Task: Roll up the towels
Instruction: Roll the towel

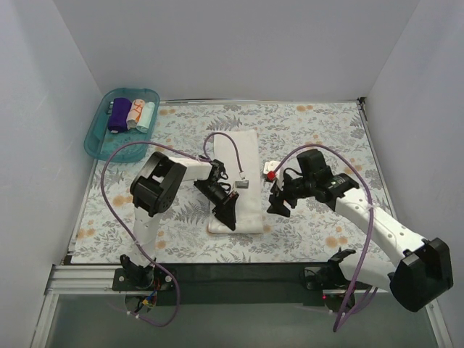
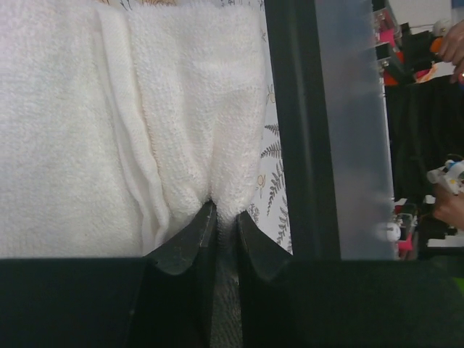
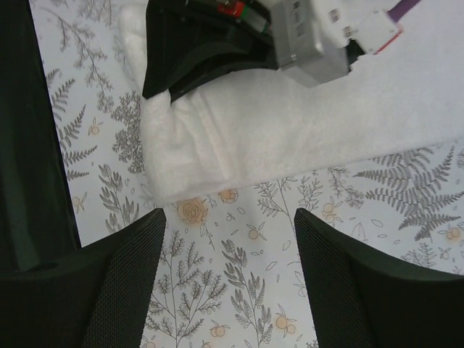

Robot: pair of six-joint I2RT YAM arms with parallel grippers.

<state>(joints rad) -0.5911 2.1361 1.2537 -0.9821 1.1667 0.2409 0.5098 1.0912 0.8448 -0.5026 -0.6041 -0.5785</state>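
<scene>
Floral sheet (image 1: 326, 130); left gripper (image 2: 223, 210) pinches white towel (image 2: 72, 145) edge; right gripper (image 3: 228, 217) spread

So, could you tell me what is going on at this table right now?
The left gripper is shut on a pinch of the white towel, close to its near end, where it lies on the floral sheet. The right gripper hangs open just beside the towel, holding nothing. Three rolled towels sit in the teal tray at the far left corner.
</scene>
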